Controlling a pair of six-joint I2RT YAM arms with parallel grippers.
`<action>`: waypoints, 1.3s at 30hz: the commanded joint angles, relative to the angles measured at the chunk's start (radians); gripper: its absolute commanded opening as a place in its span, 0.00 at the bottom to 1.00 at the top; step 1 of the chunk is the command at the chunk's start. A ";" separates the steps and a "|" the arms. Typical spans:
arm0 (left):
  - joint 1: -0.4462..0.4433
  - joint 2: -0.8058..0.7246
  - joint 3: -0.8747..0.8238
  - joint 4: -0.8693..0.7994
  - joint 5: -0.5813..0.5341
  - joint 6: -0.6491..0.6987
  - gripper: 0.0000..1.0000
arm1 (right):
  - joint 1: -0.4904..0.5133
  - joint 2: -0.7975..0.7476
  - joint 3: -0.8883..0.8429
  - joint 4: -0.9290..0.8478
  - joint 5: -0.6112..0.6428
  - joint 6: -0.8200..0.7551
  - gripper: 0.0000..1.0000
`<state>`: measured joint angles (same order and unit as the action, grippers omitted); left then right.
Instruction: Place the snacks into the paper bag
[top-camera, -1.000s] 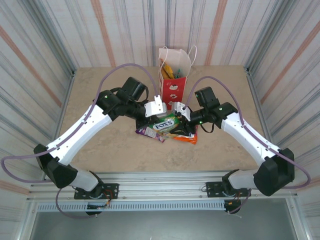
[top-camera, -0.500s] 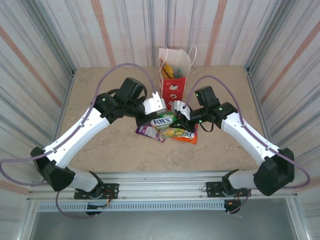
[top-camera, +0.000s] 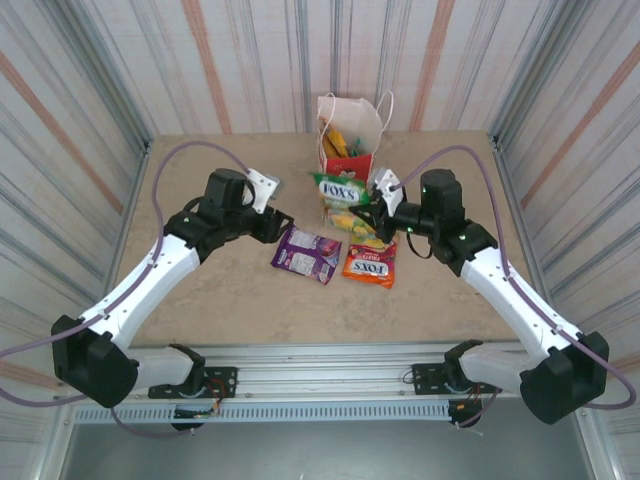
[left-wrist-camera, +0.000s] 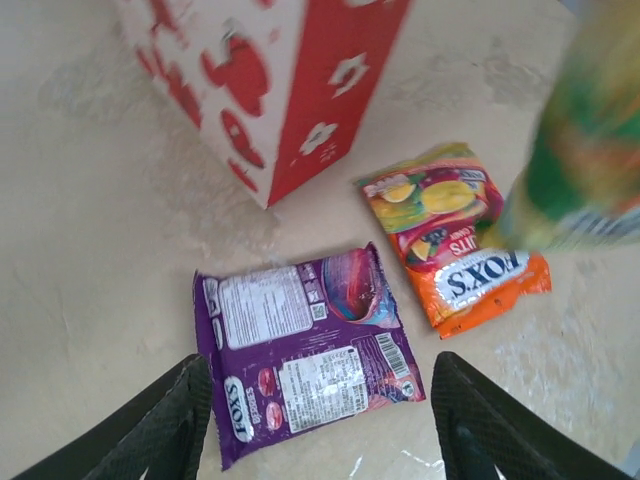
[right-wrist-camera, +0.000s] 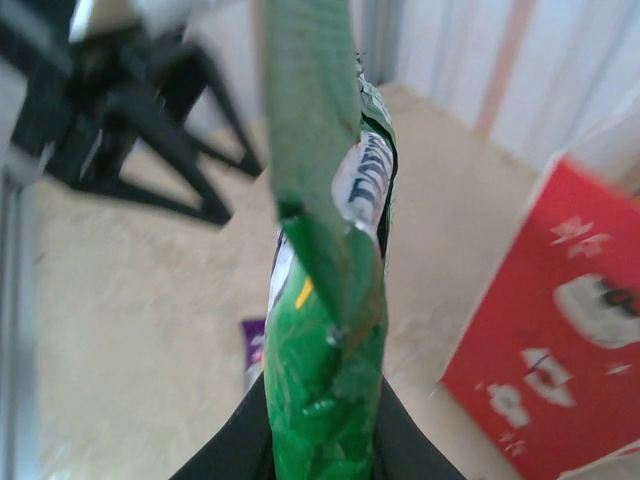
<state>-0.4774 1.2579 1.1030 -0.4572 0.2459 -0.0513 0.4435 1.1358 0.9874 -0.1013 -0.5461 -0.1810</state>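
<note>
Now, my right fingers (right-wrist-camera: 232, 455) pinching the green-white packet (right-wrist-camera: 325, 340), lifted just beside the paper bag (top-camera: 365, 128) at the far edge of the tabletop (top-camera: 220, 300), my left fingers (left-wrist-camera: 170, 420) spread wide above the purple packet (left-wrist-camera: 300, 350)

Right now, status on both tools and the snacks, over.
Right tool shut on green packet, aloft near paper bag. Left tool open over purple packet.

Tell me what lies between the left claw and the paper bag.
The purple packet, flat on the table ahead of the open left claw, then bare table up to the paper bag. The left wrist view shows it.
</note>
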 joint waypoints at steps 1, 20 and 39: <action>0.011 -0.028 -0.057 0.127 -0.034 -0.206 0.62 | -0.005 -0.007 0.063 0.235 0.175 0.184 0.11; 0.019 0.086 -0.033 0.149 -0.007 -0.205 0.62 | -0.005 0.491 0.532 0.451 0.722 0.333 0.10; 0.053 0.100 -0.022 0.134 -0.008 -0.183 0.62 | -0.008 0.754 0.660 0.415 0.674 0.089 0.16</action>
<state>-0.4328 1.3525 1.0454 -0.3309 0.2268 -0.2409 0.4427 1.8729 1.6047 0.2794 0.1368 -0.0406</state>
